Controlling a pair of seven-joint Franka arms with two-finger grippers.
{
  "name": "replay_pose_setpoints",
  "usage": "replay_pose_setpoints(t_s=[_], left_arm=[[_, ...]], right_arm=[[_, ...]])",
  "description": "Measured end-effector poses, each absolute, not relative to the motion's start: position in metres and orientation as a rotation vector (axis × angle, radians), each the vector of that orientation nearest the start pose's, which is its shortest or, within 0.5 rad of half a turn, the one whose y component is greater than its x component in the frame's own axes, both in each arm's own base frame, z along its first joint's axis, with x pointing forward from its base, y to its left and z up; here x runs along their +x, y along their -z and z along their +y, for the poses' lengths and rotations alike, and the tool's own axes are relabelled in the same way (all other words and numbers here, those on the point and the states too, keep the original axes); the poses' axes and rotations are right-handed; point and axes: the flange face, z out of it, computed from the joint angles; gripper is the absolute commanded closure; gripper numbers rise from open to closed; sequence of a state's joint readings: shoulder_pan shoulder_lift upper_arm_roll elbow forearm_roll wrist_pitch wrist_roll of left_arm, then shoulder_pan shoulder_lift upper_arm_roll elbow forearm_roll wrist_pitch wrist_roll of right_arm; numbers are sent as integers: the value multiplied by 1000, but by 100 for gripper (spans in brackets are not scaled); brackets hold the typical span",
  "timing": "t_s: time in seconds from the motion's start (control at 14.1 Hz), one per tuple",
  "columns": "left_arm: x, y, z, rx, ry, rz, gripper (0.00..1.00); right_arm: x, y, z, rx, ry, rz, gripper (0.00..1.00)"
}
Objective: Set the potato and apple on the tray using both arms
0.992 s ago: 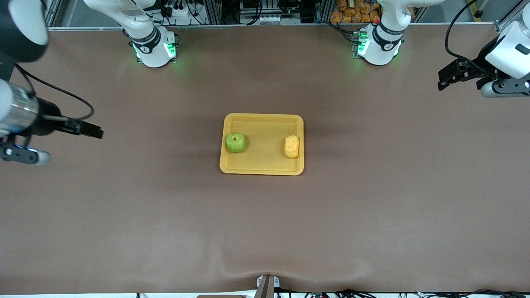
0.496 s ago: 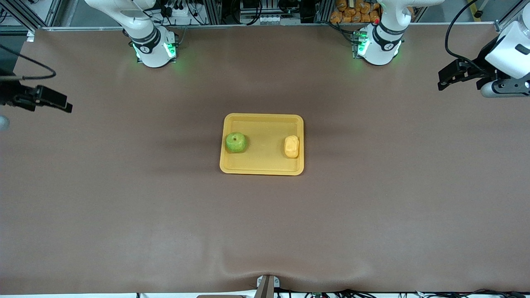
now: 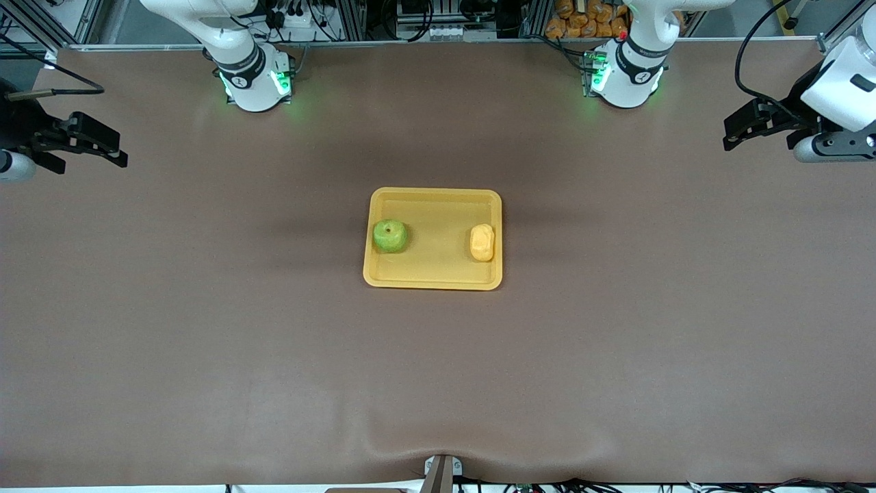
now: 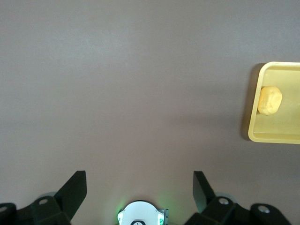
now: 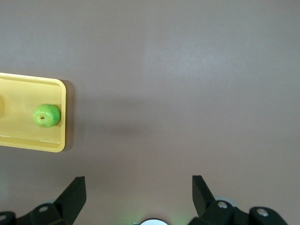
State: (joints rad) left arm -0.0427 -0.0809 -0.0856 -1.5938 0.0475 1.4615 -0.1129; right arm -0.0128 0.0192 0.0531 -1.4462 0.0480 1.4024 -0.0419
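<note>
I see the round green apple (image 3: 390, 235) and the lumpy yellow-orange plastic potato (image 3: 482, 242) already lying on the flat yellow tray (image 3: 436, 197), so I would just keep the left end effector (image 3: 746, 126) and right end effector (image 3: 92, 141), both spread apart and empty, parked high over the worktop (image 3: 616, 342) ends.

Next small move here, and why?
Probably none beyond parking both arms. The apple and the potato both lie on the tray, apart from each other. The left gripper and the right gripper hang open and empty over bare table at their own ends.
</note>
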Motion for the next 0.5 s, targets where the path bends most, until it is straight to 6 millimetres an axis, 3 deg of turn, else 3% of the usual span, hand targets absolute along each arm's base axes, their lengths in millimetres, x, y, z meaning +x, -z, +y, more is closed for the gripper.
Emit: replay_pose_setpoints(t_s=[0.5], left_arm=[[515, -648, -63, -3082, -58, 17, 0]], right_arm=[[534, -652, 28, -3091, -62, -158, 0]])
